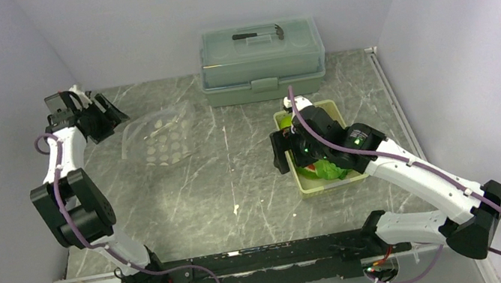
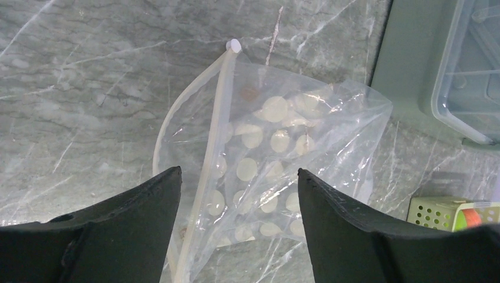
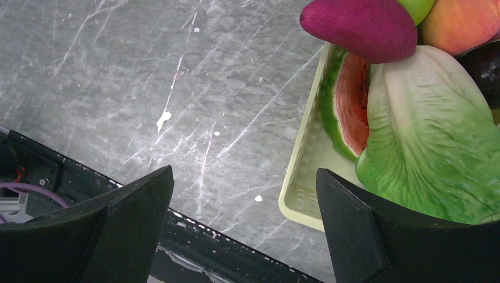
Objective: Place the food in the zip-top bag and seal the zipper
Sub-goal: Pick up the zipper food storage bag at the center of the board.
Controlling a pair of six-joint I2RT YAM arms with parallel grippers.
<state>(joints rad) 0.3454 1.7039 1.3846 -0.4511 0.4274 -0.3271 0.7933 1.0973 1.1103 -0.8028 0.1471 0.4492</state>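
On the left, the left gripper (image 2: 239, 171) hangs over the zip-top bag (image 2: 283, 147) with its fingers spread wide, holding nothing. The bag lies flat on the marble table (image 1: 239, 181), and its zipper (image 2: 215, 135) bows open at the mouth. Behind sits a lidded grey-green box (image 1: 260, 52). To the right, the lettuce (image 3: 424, 135), watermelon slice (image 3: 348, 94) and magenta root (image 3: 359, 26) sit in the yellow-green tray (image 3: 301, 177). The right gripper (image 3: 244, 171) is spread open above the tray's edge, also holding nothing.

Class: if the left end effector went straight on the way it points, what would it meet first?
Probably the bag, near its zipper: it lies straight ahead of the open left end effector, though depth is unclear.
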